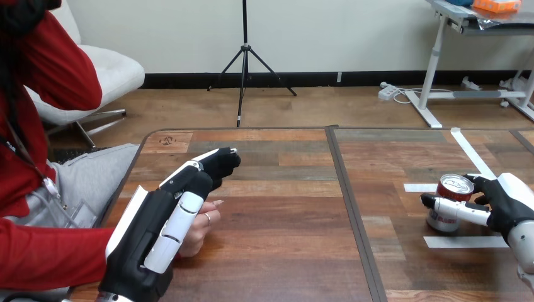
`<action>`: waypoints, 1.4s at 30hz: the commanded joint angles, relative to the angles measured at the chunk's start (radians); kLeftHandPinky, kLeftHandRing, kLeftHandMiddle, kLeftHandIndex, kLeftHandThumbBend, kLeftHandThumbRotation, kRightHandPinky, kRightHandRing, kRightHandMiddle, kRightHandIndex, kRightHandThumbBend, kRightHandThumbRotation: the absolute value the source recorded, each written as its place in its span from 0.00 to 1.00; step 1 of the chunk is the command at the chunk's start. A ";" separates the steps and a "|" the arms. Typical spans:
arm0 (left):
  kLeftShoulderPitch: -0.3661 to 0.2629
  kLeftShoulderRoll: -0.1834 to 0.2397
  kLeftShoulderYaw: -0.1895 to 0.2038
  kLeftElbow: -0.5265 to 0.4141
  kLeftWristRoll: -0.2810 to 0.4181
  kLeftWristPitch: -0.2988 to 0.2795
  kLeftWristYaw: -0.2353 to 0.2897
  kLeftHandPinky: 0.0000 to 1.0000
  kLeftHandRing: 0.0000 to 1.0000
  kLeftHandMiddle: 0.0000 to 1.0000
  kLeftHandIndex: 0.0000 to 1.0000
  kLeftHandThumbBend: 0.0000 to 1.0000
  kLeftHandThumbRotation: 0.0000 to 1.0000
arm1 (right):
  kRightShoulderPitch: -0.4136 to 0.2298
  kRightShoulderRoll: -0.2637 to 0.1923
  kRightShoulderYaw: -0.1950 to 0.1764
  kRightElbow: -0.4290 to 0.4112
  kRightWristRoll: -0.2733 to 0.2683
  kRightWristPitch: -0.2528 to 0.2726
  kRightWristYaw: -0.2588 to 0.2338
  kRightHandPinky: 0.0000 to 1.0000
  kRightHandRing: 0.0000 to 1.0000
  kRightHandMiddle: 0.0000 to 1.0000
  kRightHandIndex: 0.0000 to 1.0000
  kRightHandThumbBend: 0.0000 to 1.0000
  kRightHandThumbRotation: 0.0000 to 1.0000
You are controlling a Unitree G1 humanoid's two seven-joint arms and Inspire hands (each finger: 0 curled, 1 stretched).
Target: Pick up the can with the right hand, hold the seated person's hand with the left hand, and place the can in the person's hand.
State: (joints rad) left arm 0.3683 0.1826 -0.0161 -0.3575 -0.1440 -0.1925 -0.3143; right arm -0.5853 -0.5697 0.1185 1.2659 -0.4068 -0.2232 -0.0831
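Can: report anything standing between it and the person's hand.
Nothing visible does. The can, between the right hand's open fingers, is at the right of the table; the person's hand lies near the left edge, partly under the left hand. Between them is bare wood, crossed only by a flat dark seam.

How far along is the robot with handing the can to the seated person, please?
Done: nothing fully. In hand: the right hand is open round the can, which seems to rest on the table; the left hand lies over the person's hand, grip unclear. Left: gripping and lifting the can, carrying it across and placing it in that hand.
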 commanded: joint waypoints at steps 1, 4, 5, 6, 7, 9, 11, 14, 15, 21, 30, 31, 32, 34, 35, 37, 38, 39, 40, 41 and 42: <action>-0.056 0.011 0.014 -0.029 0.001 -0.024 0.000 0.88 0.87 0.83 0.79 0.60 0.94 | -0.082 0.038 -0.001 -0.006 0.019 -0.010 0.003 0.74 0.84 0.87 0.86 0.96 0.64; -0.057 0.011 0.013 -0.030 0.000 -0.024 0.000 0.87 0.87 0.83 0.79 0.60 0.94 | -0.085 0.039 0.002 -0.007 0.018 -0.014 -0.001 0.74 0.84 0.87 0.86 0.93 0.63; -0.057 0.011 0.013 -0.030 0.000 -0.023 -0.001 0.87 0.87 0.83 0.79 0.60 0.93 | -0.086 0.038 0.005 -0.007 0.015 -0.016 -0.003 0.74 0.83 0.86 0.86 0.93 0.62; -0.057 0.011 0.013 -0.031 -0.001 -0.023 -0.001 0.86 0.87 0.83 0.79 0.60 0.93 | -0.087 0.038 0.008 -0.007 0.013 -0.017 -0.005 0.73 0.83 0.86 0.85 0.92 0.62; -0.057 0.012 0.013 -0.030 -0.001 -0.023 -0.001 0.86 0.87 0.83 0.79 0.59 0.93 | -0.088 0.038 0.009 -0.007 0.012 -0.017 -0.006 0.73 0.83 0.86 0.85 0.91 0.61; -0.057 0.013 0.013 -0.029 -0.004 -0.024 -0.004 0.86 0.87 0.83 0.79 0.59 0.93 | -0.090 0.038 0.011 -0.007 0.010 -0.018 -0.009 0.72 0.82 0.85 0.84 0.89 0.60; -0.058 0.013 0.013 -0.027 -0.006 -0.026 -0.006 0.85 0.87 0.83 0.79 0.59 0.93 | -0.092 0.039 0.010 -0.007 0.011 -0.024 -0.010 0.72 0.82 0.84 0.84 0.89 0.60; -0.059 0.013 0.013 -0.027 -0.010 -0.026 -0.009 0.85 0.87 0.83 0.79 0.58 0.94 | -0.093 0.040 0.005 -0.007 0.017 -0.034 -0.010 0.71 0.81 0.83 0.83 0.86 0.57; -0.059 0.013 0.013 -0.027 -0.012 -0.025 -0.010 0.85 0.87 0.83 0.79 0.57 0.94 | -0.093 0.041 0.003 -0.008 0.020 -0.037 -0.010 0.71 0.80 0.83 0.83 0.85 0.55; -0.061 0.012 0.014 -0.026 -0.016 -0.027 -0.014 0.85 0.87 0.83 0.79 0.56 0.94 | -0.097 0.043 -0.007 -0.009 0.031 -0.051 -0.014 0.67 0.76 0.79 0.78 0.73 0.39; -0.061 0.013 0.018 -0.025 -0.018 -0.029 -0.019 0.85 0.87 0.83 0.78 0.57 0.94 | -0.101 0.043 -0.006 -0.009 0.029 -0.073 -0.052 0.56 0.64 0.68 0.70 0.62 0.14; -0.061 0.013 0.018 -0.025 -0.017 -0.030 -0.019 0.85 0.87 0.83 0.78 0.57 0.94 | -0.101 0.043 -0.006 -0.009 0.028 -0.076 -0.057 0.55 0.63 0.67 0.68 0.61 0.12; -0.061 0.013 0.019 -0.025 -0.017 -0.030 -0.019 0.85 0.87 0.83 0.78 0.57 0.94 | -0.102 0.043 -0.008 -0.009 0.029 -0.080 -0.065 0.54 0.62 0.66 0.68 0.61 0.10; -0.061 0.013 0.019 -0.025 -0.016 -0.031 -0.019 0.85 0.87 0.82 0.78 0.56 0.94 | -0.103 0.044 -0.010 -0.008 0.030 -0.083 -0.074 0.52 0.59 0.63 0.65 0.60 0.07; -0.060 0.013 0.019 -0.026 -0.014 -0.031 -0.019 0.85 0.86 0.82 0.77 0.56 0.94 | -0.104 0.044 -0.011 -0.009 0.030 -0.087 -0.083 0.51 0.58 0.62 0.64 0.60 0.05; -0.060 0.014 0.020 -0.027 -0.012 -0.032 -0.018 0.85 0.86 0.82 0.77 0.56 0.95 | -0.105 0.044 -0.012 -0.008 0.030 -0.092 -0.093 0.47 0.53 0.57 0.59 0.60 0.03; -0.060 0.015 0.020 -0.026 -0.015 -0.032 -0.021 0.85 0.86 0.82 0.77 0.56 0.95 | -0.106 0.043 -0.011 -0.009 0.029 -0.095 -0.101 0.46 0.52 0.56 0.59 0.60 0.02; -0.061 0.016 0.021 -0.026 -0.017 -0.032 -0.023 0.85 0.86 0.82 0.77 0.55 0.95 | -0.107 0.043 -0.010 -0.009 0.028 -0.097 -0.105 0.46 0.51 0.55 0.58 0.60 0.02; -0.061 0.016 0.021 -0.025 -0.018 -0.032 -0.024 0.85 0.86 0.82 0.77 0.55 0.95 | -0.107 0.043 -0.010 -0.009 0.028 -0.098 -0.109 0.45 0.50 0.54 0.57 0.60 0.01; -0.062 0.016 0.022 -0.023 -0.021 -0.034 -0.026 0.85 0.86 0.82 0.77 0.54 0.95 | -0.110 0.041 -0.008 -0.009 0.025 -0.099 -0.115 0.44 0.49 0.53 0.56 0.60 0.01; -0.062 0.015 0.022 -0.021 -0.022 -0.036 -0.027 0.85 0.86 0.82 0.77 0.54 0.95 | -0.111 0.041 -0.007 -0.009 0.023 -0.099 -0.118 0.43 0.48 0.52 0.55 0.60 0.01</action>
State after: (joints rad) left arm 0.3626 0.1854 -0.0106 -0.3574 -0.1502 -0.1935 -0.3350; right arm -0.5909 -0.5342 0.1175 1.2659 -0.3902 -0.2993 -0.1577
